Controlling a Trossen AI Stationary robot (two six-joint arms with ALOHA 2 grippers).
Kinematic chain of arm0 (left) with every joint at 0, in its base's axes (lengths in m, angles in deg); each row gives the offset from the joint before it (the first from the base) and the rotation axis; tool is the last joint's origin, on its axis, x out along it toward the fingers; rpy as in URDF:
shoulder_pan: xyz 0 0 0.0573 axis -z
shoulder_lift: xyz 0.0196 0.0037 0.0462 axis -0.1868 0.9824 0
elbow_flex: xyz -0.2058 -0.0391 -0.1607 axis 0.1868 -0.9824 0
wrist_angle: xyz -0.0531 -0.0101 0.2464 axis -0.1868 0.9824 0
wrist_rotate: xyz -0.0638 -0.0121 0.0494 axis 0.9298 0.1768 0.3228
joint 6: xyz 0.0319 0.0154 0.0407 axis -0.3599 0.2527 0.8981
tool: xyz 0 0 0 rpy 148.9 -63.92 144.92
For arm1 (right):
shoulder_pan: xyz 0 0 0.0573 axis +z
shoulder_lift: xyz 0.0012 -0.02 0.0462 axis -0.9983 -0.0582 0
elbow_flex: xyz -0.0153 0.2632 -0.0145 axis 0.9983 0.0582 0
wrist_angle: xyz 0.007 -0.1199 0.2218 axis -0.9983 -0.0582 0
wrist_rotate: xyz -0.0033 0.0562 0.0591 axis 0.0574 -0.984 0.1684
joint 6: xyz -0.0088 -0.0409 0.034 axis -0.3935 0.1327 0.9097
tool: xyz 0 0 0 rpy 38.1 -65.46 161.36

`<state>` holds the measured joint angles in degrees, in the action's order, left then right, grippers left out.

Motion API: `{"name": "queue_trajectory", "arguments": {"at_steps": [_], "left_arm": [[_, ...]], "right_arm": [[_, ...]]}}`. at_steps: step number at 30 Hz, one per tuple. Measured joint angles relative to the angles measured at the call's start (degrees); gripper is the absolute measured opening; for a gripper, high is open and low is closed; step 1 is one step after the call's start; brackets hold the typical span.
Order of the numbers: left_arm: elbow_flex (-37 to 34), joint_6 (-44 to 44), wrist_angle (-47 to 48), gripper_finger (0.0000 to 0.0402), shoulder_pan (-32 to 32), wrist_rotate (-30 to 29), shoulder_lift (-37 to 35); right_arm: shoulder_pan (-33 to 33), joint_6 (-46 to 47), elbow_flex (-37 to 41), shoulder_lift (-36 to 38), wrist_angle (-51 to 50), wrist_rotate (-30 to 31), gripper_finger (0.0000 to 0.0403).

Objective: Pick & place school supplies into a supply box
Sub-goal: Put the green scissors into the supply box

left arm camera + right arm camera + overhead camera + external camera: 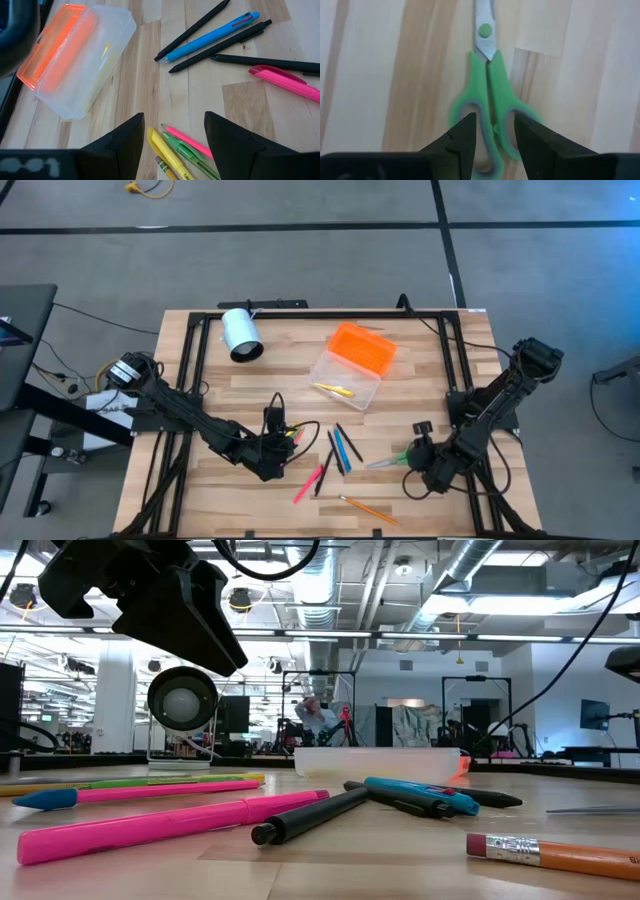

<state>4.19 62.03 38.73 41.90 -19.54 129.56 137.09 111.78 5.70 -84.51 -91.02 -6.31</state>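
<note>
Pale smooth wooden table (420, 350), translucent frosted plastic supply box (95, 60), shiny metal-bladed scissors (487, 95) with green plastic handles.

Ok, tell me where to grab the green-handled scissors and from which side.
Grip the small green-handled scissors at the narrow neck where the two handle loops meet, below the pivot. They lie flat and closed on the wooden table, so come straight down, right gripper fingers straddling the neck.
</note>
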Motion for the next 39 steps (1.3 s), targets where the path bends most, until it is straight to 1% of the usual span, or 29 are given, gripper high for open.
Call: {"name": "queue_trajectory", "arguments": {"at_steps": [4,7,11,16,19,26,30,35,39], "left_arm": [[0.0,0.0,0.0,0.0199,0.0,0.0,0.0],[0.0,0.0,0.0,0.0199,0.0,0.0,0.0],[0.0,0.0,0.0,0.0199,0.0,0.0,0.0],[0.0,0.0,0.0,0.0199,0.0,0.0,0.0],[0.0,0.0,0.0,0.0199,0.0,0.0,0.0],[0.0,0.2,0.0,0.0199,0.0,0.0,0.0],[0.0,0.4,0.0,0.0199,0.0,0.0,0.0],[0.0,0.7,0.0,0.0199,0.0,0.0,0.0],[0.0,1.5,0.0,0.0199,0.0,0.0,0.0]], "right_arm": [[-0.8,0.7,0.0,-1.5,-0.3,-1.9,0.0129],[-1.2,0.6,0.0,-4.3,-0.1,-4.3,0.0129],[-1.4,1.0,-0.3,-6.7,-0.1,-4.3,0.0132],[-1.4,2.8,-0.3,-7.2,-0.6,-4.1,0.0137],[-1.5,4.8,-0.3,-7.3,-0.5,-4.3,0.0121],[-1.4,11.0,-0.3,-7.3,-0.3,-4.4,0.005],[-1.5,14.2,-0.2,-7.3,0.3,-3.4,0.0049],[-1.5,19.6,0.0,-7.6,0.7,-0.7,0.0065],[-1.4,22.7,0.0,-7.7,0.8,1.6,0.0057]]}}
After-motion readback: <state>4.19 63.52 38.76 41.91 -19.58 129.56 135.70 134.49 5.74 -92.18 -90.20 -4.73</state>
